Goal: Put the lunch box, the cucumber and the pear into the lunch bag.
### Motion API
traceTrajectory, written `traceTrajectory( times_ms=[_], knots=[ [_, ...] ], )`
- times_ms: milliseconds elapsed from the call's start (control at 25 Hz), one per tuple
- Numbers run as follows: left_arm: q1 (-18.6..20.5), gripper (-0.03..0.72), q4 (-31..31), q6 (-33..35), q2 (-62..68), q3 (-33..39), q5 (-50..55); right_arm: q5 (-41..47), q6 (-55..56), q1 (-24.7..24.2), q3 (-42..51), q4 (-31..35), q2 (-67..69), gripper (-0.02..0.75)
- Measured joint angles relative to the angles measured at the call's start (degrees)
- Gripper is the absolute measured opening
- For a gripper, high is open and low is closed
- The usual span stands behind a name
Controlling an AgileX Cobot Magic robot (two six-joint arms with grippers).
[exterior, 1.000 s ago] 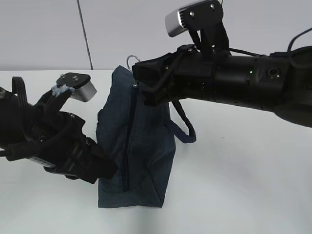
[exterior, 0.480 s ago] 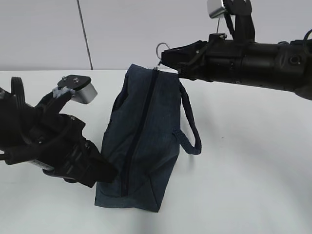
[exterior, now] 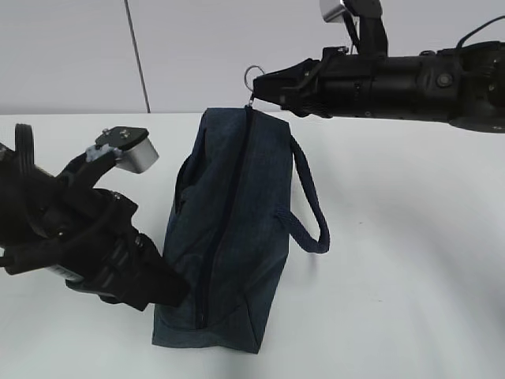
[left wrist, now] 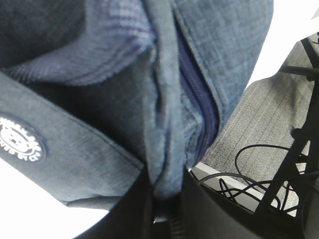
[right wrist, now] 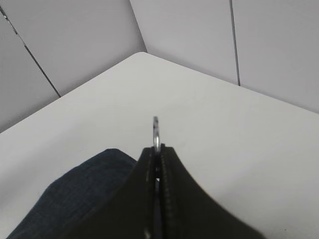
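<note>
Right tool [exterior: 256, 88]: clenched on the metal ring pull [exterior: 252, 76] at the far top end of the lunch bag [exterior: 229, 237]; in the right wrist view the jaws meet around the ring [right wrist: 156, 130], which stands edge-on above them.
Left tool [exterior: 162, 284]: clenched on a fold of the bag's fabric [left wrist: 167, 164] at its near, lower left end, right beside the zipper [left wrist: 197, 94]; likely there to anchor the bag so that a pull on the ring moves the slider and not the whole bag.
Lunch bag: stands on the white surface [exterior: 410, 260] between the two arms, leaning a little, loop handle [exterior: 308, 213] hanging on its right side.
Zipper: looks closed along the length that shows, from the far top to the near bottom.
Lunch box, cucumber, pear: not visible in any view; likely packed in the bag.
Stage, judged: the bag is being held at both ends to pull the zipper shut, so loading seems done.
Risk: the thin ring could slip from the jaws.
</note>
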Motion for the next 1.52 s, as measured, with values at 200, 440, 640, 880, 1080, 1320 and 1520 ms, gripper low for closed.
traceTrajectory(
  times_ms=[200, 440, 640, 880, 1080, 1320, 1520],
  knots=[
    [0.00, 0.009, -0.05, 0.00, 0.00, -0.06, 0.12, -0.90, 4.96, -1.63, -4.59, -4.44, 3.94, 0.000],
    [0.17, 0.009, 0.06, 0.00, 0.00, -0.12, -0.01, -1.91, 8.10, -3.45, -7.66, -8.03, 6.84, 0.000],
    [0.17, 0.009, 0.22, 0.00, 0.00, -0.12, -0.37, -2.14, 9.03, -4.33, -8.79, -8.94, 8.33, 0.000],
    [0.21, 0.008, 0.72, 0.00, 0.00, -0.14, -0.61, -4.18, 11.49, -5.53, -10.11, -10.71, 11.20, 0.000],
    [0.21, 0.008, 0.88, 0.00, 0.00, -0.14, 0.10, -8.99, 11.77, -6.21, -10.76, -11.84, 11.18, 0.000],
    [0.21, 0.060, -0.21, 0.00, -2.49, 0.24, 0.40, -12.40, 12.91, -6.72, -10.90, -16.68, 9.83, 0.000],
    [0.15, 0.225, -1.36, -0.04, -7.25, 0.47, -0.80, -15.04, 14.11, -6.80, -10.90, -18.97, 7.78, 0.000]
  ],
)
